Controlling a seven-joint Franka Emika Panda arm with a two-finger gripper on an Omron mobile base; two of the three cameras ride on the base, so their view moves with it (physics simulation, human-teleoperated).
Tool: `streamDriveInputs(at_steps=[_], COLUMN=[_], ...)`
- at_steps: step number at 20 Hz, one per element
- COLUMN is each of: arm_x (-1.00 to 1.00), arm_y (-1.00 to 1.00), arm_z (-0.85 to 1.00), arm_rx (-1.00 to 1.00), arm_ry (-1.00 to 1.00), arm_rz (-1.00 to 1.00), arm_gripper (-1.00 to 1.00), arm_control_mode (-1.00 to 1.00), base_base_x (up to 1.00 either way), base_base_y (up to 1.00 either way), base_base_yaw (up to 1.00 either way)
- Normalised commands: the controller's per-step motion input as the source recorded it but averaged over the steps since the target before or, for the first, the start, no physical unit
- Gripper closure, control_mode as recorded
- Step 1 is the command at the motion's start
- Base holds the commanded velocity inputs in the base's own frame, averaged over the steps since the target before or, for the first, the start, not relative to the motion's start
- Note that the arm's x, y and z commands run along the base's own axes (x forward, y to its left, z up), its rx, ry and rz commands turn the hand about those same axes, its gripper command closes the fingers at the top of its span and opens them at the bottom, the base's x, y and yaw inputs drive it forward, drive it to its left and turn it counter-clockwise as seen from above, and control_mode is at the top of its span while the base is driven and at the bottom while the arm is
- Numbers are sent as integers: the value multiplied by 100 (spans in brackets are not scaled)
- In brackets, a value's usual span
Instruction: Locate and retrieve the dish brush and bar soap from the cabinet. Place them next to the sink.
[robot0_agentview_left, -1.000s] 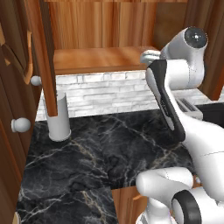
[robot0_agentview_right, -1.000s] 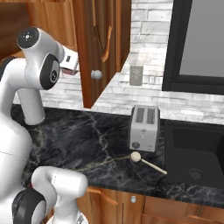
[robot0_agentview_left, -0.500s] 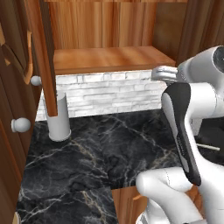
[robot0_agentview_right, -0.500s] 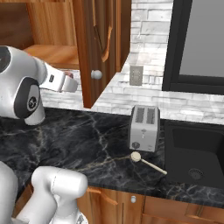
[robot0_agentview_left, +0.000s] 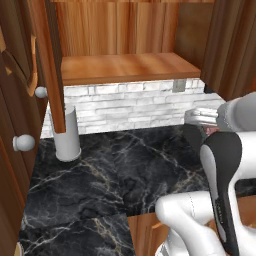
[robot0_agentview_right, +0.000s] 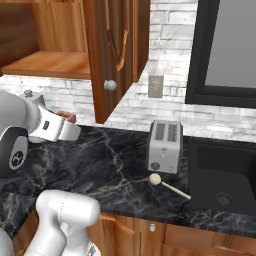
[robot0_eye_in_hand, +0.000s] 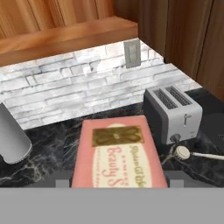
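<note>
A silver two-slot toaster (robot0_agentview_right: 164, 146) stands on the black marble worktop (robot0_agentview_left: 115, 185) beside the dark sink (robot0_agentview_right: 222, 172), the cream dish brush (robot0_agentview_right: 169, 185) lying just before it. The white arm reaches low under the open wood-grain cabinet (robot0_agentview_left: 122, 67); its fingers (robot0_eye_in_hand: 175, 178) pinch the pink rectangular bar soap (robot0_eye_in_hand: 117, 153) above the worktop. A grey cylinder (robot0_agentview_left: 66, 134) stands nearby.

The toaster (robot0_agentview_right: 164, 146) stands on the counter (robot0_agentview_right: 100, 165), just left of the sink (robot0_agentview_right: 225, 172). In front of the toaster the dish brush (robot0_agentview_right: 169, 185) lies on the counter, its handle reaching toward the sink. Behind the toaster is the wall outlet (robot0_agentview_right: 155, 86). Left of the toaster and above the counter hangs the cabinet (robot0_agentview_right: 60, 35). The bar soap (robot0_eye_in_hand: 117, 153) is in the gripper (robot0_agentview_right: 70, 122), above the counter, well left of the toaster. The cylinder (robot0_agentview_left: 66, 134) stands far left of the toaster, under the cabinet.
</note>
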Motion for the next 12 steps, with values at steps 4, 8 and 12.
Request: streamDriveInputs(at_steps=[4,8,12], arm_x=[-51,-60,-54], arm_y=[-18,-11,-4], arm_z=[-44,-54,-56], arm_rx=[0,-4,-8], arm_ry=[4,3,4], arm_rz=[0,4,9], arm_gripper=[100,100,100], arm_control_mode=[-100,-100,-100], base_base_x=[0,0,0], base_base_y=[0,0,0], base_base_yaw=[0,0,0])
